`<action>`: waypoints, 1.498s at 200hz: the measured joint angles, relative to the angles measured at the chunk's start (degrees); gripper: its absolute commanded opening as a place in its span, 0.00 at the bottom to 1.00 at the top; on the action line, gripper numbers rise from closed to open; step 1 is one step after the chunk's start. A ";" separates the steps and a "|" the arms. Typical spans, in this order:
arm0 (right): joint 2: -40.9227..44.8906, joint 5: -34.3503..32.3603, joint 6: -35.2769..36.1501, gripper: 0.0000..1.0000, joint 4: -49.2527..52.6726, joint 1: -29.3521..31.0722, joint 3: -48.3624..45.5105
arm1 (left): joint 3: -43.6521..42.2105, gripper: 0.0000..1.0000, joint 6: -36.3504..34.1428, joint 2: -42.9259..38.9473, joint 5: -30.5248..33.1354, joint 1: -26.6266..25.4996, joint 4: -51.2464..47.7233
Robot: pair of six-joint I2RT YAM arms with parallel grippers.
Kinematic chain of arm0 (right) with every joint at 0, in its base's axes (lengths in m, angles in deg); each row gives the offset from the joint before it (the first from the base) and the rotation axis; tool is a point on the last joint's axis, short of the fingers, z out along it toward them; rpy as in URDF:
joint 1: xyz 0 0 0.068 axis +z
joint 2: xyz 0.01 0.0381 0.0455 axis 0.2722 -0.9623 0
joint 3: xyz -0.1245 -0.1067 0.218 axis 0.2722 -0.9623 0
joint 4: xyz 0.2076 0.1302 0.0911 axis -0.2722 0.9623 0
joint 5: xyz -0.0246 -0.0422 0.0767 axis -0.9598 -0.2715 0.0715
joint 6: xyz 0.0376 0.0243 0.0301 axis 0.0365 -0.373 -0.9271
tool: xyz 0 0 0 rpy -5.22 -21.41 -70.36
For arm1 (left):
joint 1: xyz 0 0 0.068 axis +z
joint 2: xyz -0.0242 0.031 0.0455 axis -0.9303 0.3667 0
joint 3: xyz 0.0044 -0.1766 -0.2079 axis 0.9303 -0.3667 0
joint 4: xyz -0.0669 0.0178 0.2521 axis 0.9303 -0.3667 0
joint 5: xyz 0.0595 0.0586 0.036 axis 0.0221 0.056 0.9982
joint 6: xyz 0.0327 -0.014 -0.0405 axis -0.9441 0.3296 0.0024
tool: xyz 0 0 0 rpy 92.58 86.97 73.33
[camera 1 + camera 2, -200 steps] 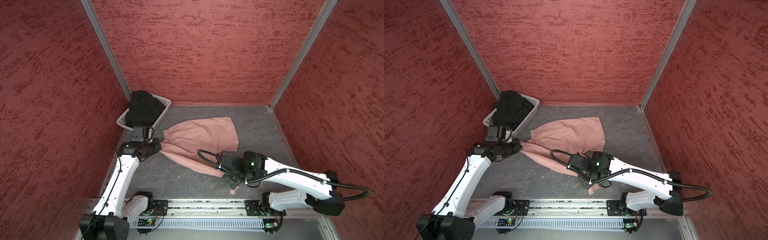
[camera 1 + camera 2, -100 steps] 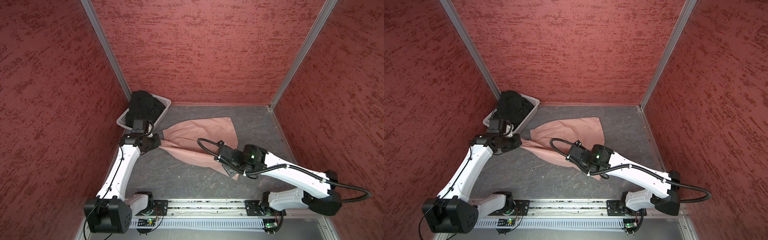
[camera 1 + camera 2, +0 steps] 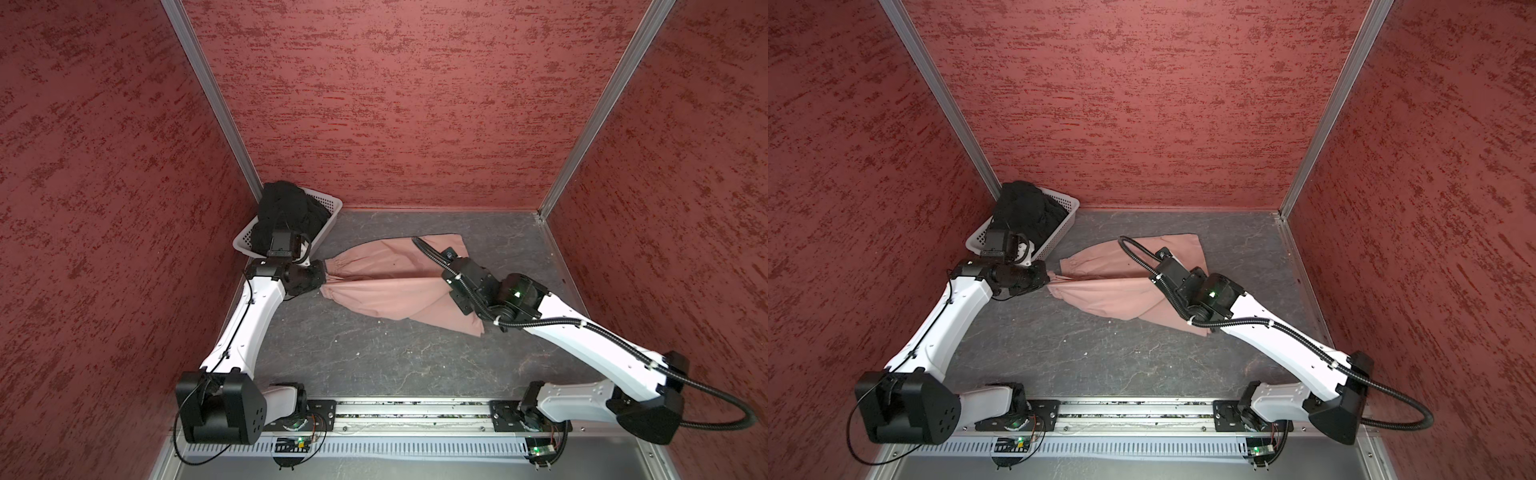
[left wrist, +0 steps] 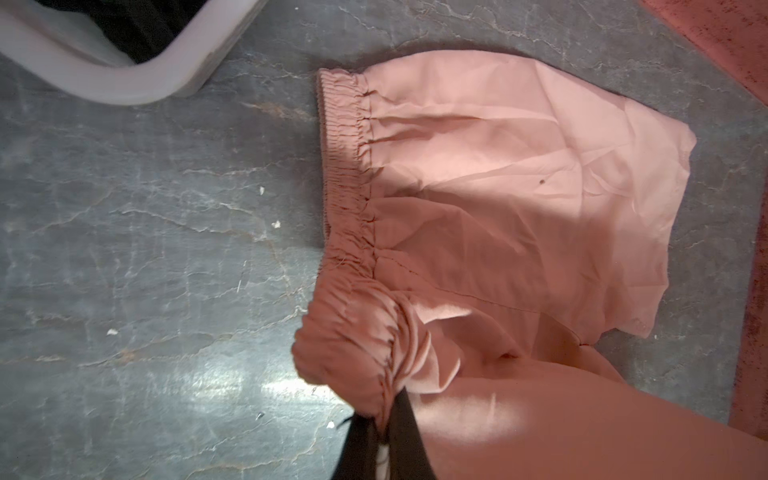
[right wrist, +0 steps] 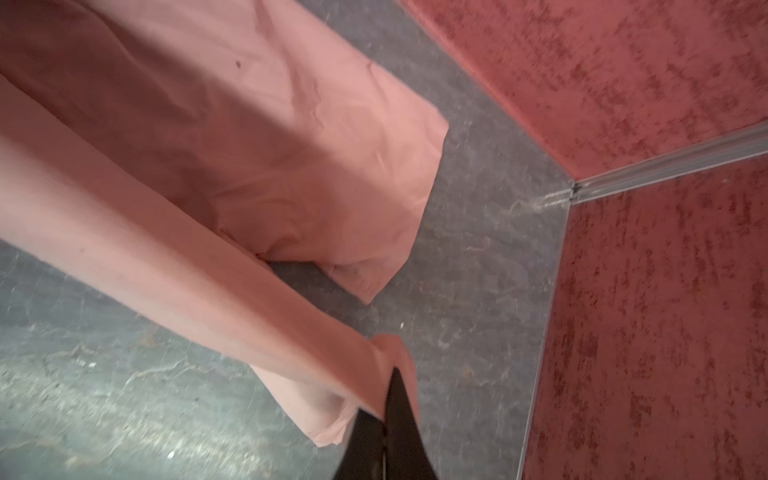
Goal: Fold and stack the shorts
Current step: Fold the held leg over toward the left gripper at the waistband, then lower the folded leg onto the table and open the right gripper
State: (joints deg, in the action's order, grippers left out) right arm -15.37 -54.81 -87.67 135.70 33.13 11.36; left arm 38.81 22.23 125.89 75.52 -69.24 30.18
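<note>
Pink shorts (image 3: pixel 386 286) on surface (image 3: pixel 374 353), nearer back edge, about mid-width. Near half lifted and stretched between both grippers, far half flat on surface. Left gripper (image 4: pixel 380 419): jaws pinched tight on end of gathered waistband (image 4: pixel 345 166), on side toward left edge. Right gripper (image 5: pixel 388 395): jaws pinched tight on folded leg hem, on side toward right edge. Black shorts (image 3: pixel 286 208) bunched in white basket (image 3: pixel 328 198) at back left corner of surface. Basket near pink waistband, not touching.

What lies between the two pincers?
The dusty-pink cloth shorts: a raised fold runs from left pincer to right pincer, seen in both top views.
</note>
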 measured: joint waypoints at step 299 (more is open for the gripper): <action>13.64 18.75 7.23 0.00 -1.51 -10.51 -0.66 | -0.63 0.00 1.18 -12.85 -3.58 -1.95 -5.81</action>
State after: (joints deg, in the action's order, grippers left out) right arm -1.73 -36.06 -80.44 134.19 22.62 10.71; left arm 38.18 23.41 113.04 71.94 -71.19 24.36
